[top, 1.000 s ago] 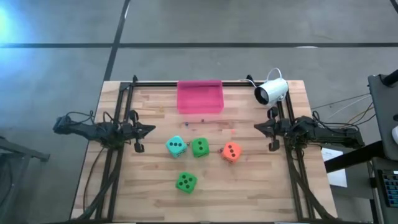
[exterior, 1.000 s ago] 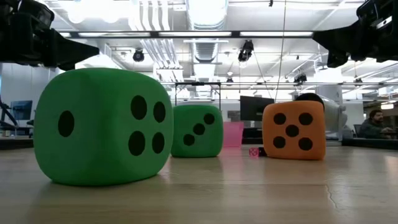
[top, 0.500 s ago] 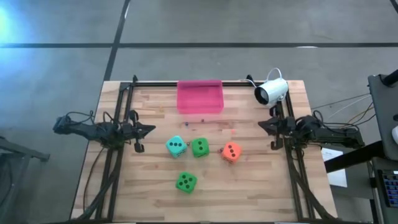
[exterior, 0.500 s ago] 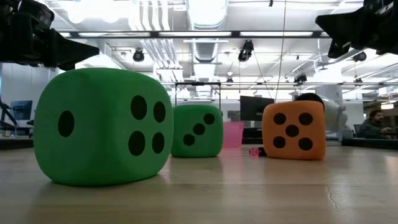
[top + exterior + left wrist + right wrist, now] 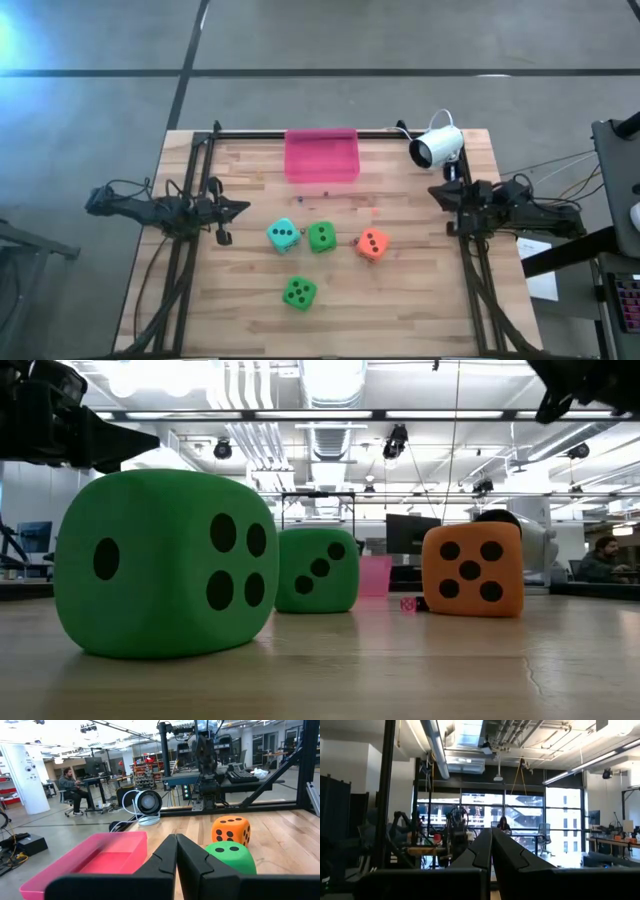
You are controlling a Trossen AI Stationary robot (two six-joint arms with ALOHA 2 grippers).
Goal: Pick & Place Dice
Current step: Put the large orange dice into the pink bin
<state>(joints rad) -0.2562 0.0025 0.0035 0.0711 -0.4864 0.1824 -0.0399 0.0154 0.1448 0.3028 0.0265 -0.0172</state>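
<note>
Counting 4 large dice loose on the table, we judge nothing placed yet: teal die (image 5: 283, 234), green die (image 5: 321, 237), orange die (image 5: 372, 244), second green die (image 5: 299, 292) nearer the front. Pink tray (image 5: 321, 176): looks empty. Left gripper (image 5: 240, 208) and right gripper (image 5: 436, 190): fingers pressed together, holding nothing, at opposite table edges.

A: The table (image 5: 400, 290) is showing pale wood planks, matt, with visible grain.

B: The dice (image 5: 321, 237) are looking soft and matt, like foam.

A: The pink tray (image 5: 321, 156) is looking like smooth, slightly translucent plastic; the frame (image 5: 250, 134) is reading as black metal.
</note>
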